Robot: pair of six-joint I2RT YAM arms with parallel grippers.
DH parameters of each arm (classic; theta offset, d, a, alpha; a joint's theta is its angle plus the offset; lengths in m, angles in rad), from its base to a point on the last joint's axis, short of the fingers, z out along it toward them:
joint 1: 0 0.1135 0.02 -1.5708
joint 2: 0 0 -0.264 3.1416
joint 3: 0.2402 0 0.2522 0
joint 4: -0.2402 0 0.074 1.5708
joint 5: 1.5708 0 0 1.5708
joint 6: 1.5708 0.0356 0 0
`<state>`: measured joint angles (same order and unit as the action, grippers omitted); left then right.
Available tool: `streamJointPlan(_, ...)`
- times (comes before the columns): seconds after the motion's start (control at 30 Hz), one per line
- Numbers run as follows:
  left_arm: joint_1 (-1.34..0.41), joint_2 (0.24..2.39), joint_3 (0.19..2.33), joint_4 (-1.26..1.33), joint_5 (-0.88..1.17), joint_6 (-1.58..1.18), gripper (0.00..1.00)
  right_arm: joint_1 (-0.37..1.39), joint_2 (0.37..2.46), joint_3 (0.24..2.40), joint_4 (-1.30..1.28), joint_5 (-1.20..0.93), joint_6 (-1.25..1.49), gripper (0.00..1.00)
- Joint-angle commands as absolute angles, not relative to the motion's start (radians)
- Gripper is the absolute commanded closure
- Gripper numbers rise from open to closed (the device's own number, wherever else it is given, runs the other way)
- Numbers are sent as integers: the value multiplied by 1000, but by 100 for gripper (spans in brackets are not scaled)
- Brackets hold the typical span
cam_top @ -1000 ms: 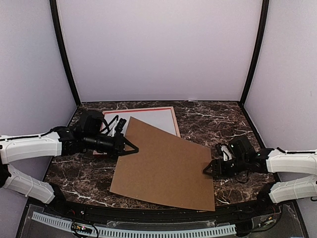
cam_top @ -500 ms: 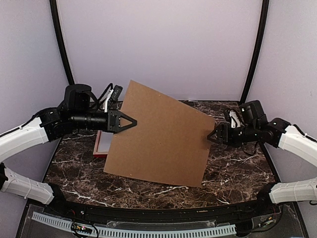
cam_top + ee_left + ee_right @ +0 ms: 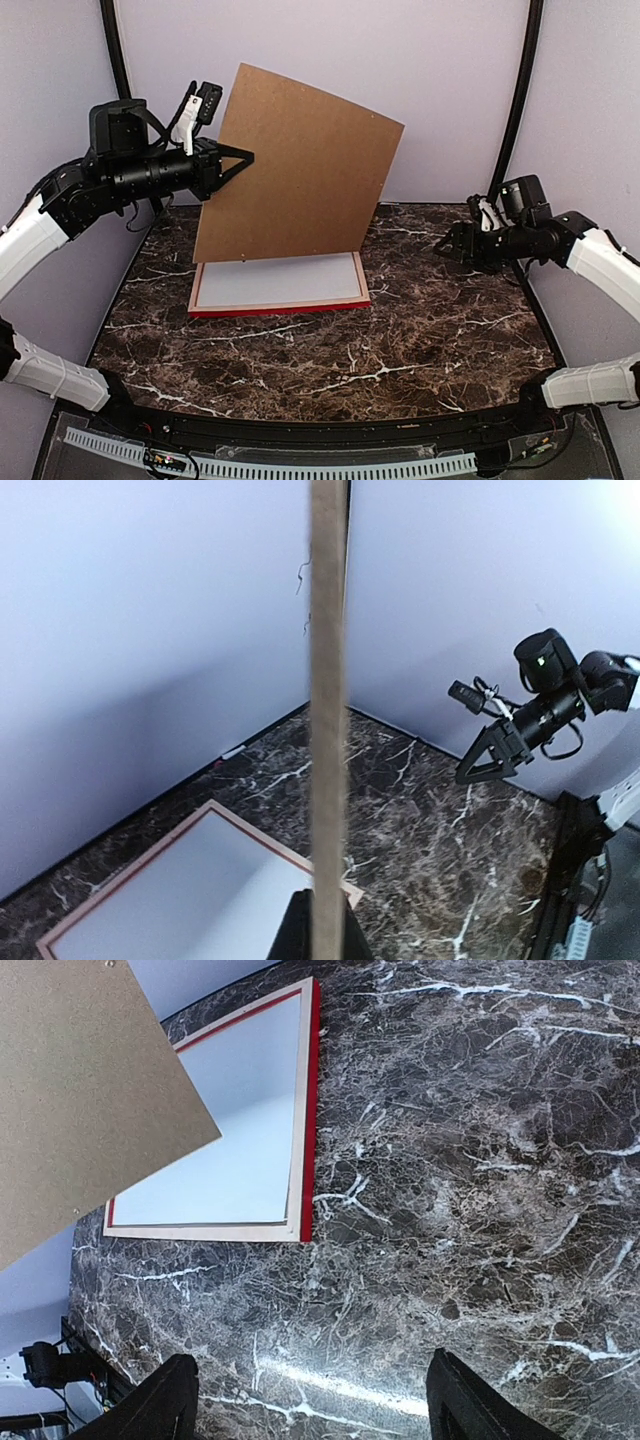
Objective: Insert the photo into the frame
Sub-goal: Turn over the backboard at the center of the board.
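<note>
My left gripper point(image 3: 240, 160) is shut on the left edge of a plain brown backing board point(image 3: 295, 170) and holds it high and nearly upright over the back of the table. In the left wrist view the board shows edge-on point(image 3: 326, 680) between my fingers point(image 3: 290, 935). Below it the frame point(image 3: 280, 304) lies flat, with pale wood rails up and a red edge. A white sheet point(image 3: 280, 280) fills it. No autumn picture shows. My right gripper point(image 3: 447, 247) is open and empty, in the air at the right, apart from the board.
The dark marble table point(image 3: 400, 340) is walled by white panels at the back and sides. The right wrist view shows the frame point(image 3: 303, 1140) and the board's corner point(image 3: 80, 1090) at upper left. The right arm shows in the left wrist view point(image 3: 540, 705).
The board went from being held at a tilt between both grippers to raised upright at the back left. My right gripper let go of its right edge and drew back right. The frame is now uncovered.
</note>
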<state>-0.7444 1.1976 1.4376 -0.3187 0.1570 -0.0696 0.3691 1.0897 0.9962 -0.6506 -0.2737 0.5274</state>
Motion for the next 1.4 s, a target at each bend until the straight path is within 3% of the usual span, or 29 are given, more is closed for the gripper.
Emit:
streamJointPlan(0.0, -744, 1189, 1439, -219, 127, 178, 100, 337, 1101, 989, -622, -315, 519, 20)
streamJointPlan(0.37, -787, 1208, 1271, -30, 157, 428, 100, 292, 1143, 941, -568, -365, 523, 20)
streamJointPlan(1.03, -1126, 1201, 1114, 34, -202, 852, 100, 85, 1164, 941, -491, -484, 617, 17)
streamJointPlan(1.37, -1266, 1235, 1051, 67, -346, 1028, 100, 71, 1274, 977, -493, -567, 548, 16)
